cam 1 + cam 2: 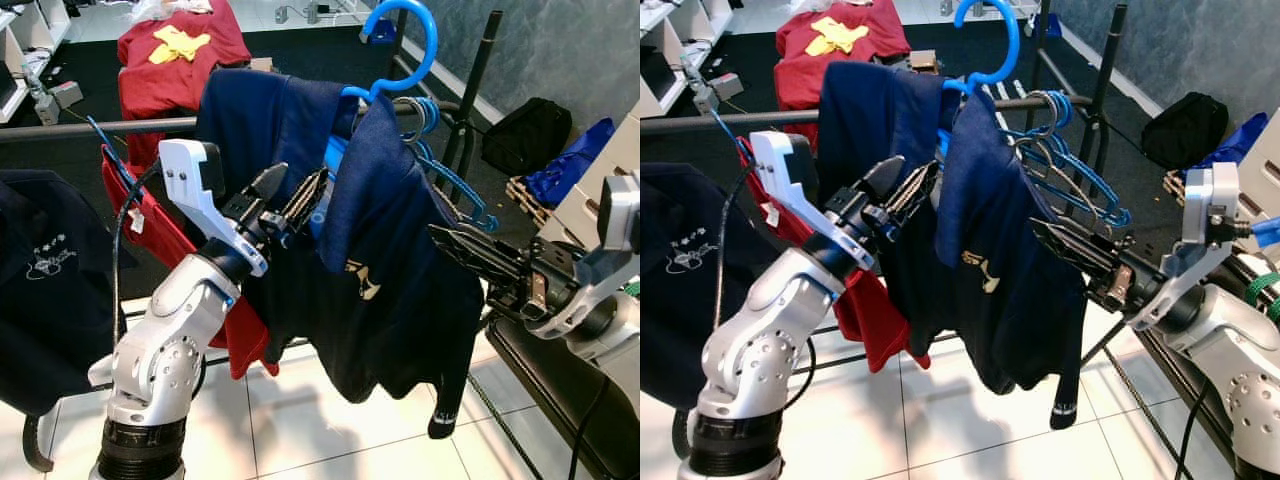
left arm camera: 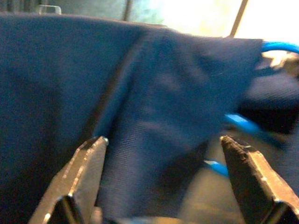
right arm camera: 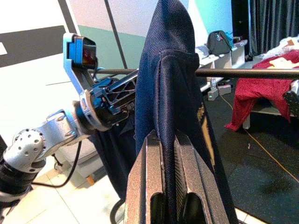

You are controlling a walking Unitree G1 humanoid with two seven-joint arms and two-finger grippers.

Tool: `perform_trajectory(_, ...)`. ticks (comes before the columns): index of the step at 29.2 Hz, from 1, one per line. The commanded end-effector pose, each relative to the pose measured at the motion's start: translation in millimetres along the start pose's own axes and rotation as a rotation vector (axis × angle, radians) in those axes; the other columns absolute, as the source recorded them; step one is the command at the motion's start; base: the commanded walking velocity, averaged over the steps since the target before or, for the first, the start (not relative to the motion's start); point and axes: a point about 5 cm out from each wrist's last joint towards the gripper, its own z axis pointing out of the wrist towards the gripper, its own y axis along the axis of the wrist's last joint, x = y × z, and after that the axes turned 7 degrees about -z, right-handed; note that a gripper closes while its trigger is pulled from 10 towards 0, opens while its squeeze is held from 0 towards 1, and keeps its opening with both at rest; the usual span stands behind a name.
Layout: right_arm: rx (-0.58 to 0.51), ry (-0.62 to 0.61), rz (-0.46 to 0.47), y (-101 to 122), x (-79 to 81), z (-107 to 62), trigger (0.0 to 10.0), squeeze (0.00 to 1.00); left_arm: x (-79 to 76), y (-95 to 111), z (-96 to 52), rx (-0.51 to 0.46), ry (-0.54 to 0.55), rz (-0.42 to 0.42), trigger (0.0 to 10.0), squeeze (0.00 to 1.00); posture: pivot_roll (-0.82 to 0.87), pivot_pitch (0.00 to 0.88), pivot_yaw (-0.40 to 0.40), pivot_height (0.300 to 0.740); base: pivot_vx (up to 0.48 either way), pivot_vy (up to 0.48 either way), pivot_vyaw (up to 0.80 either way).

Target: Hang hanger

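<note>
You had the right end effector (image 1: 1060, 238) pinching the navy shirt (image 1: 400, 280) mid-frame, steadying it. Left end effector (image 1: 295, 195) was spread at the collar; blue hanger (image 1: 400, 40) hook sat above the rail (image 1: 100, 127), unhung.

The navy shirt (image 1: 400, 260) hides most of the blue hanger (image 1: 405, 50).

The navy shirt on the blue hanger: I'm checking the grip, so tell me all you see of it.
The navy shirt is dark knit fabric with a small gold logo on its front. It drapes over a blue hanger whose hook rises above the rail. The right gripper is shut on its fabric; the left gripper stands open against the cloth. One sleeve hangs lowest.
</note>
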Motion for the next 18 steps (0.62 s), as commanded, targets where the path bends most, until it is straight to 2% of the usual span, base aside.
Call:
perform_trajectory(1,-0.034,0.05,-0.026,9,7.8,3.8,10.0,0.0,5.9,1,0.1,0.007,0.046,0.132,10.0,1.0,-0.03,0.149,0.015,0.74,0.0,0.0,0.0)
perform_trajectory(2,-0.034,0.05,-0.026,9,7.8,3.8,10.0,0.0,5.9,1,0.1,0.007,0.046,0.132,10.0,1.0,-0.03,0.149,0.015,0.74,0.0,0.0,0.0)
perform_trajectory(3,-0.033,0.05,-0.025,10,8.0,3.7,10.0,0.0,7.6,2,0.0,0.014,0.06,0.198,10.0,1.0,-0.03,0.151,0.015,0.74,0.0,0.0,0.0)
perform_trajectory(4,-0.033,0.05,-0.025,10,8.0,3.7,10.0,0.0,7.6,2,0.0,0.014,0.06,0.198,10.0,1.0,-0.03,0.151,0.015,0.74,0.0,0.0,0.0)
perform_trajectory(5,-0.033,0.05,-0.024,10,8.2,3.7,10.0,0.0,9.3,1,-0.7,0.027,0.072,0.262,10.0,1.0,-0.03,0.152,0.014,0.74,0.0,0.0,0.0)
perform_trajectory(6,-0.033,0.05,-0.024,10,8.2,3.7,10.0,0.0,9.3,1,-0.7,0.027,0.072,0.262,10.0,1.0,-0.03,0.152,0.014,0.74,0.0,0.0,0.0)
perform_trajectory(7,-0.034,0.05,-0.024,10,8.3,3.6,10.0,0.0,10.4,0,-1.3,0.036,0.079,0.3,10.0,1.0,-0.03,0.152,0.014,0.74,0.0,0.0,0.0)
perform_trajectory(9,-0.034,0.05,-0.024,10,8.3,3.6,10.0,0.0,10.4,0,-1.3,0.036,0.079,0.3,10.0,1.0,-0.03,0.152,0.014,0.74,0.0,0.0,0.0)
perform_trajectory(11,-0.035,0.051,-0.022,10,8.6,3.5,10.0,0.0,11.4,-3,-2.9,0.045,0.097,0.347,10.0,1.0,-0.02,0.159,0.015,0.74,0.0,0.0,0.0)
perform_trajectory(14,-0.035,0.051,-0.022,10,8.6,3.5,10.0,0.0,11.4,-3,-2.9,0.045,0.097,0.347,10.0,1.0,-0.02,0.159,0.015,0.74,0.0,0.0,0.0)
perform_trajectory(18,-0.036,0.053,-0.02,11,9.2,3.3,10.0,0.0,2.8,-13,-3.6,0.069,0.075,0.321,10.0,1.0,-0.03,0.161,0.015,0.74,0.0,0.0,0.0)
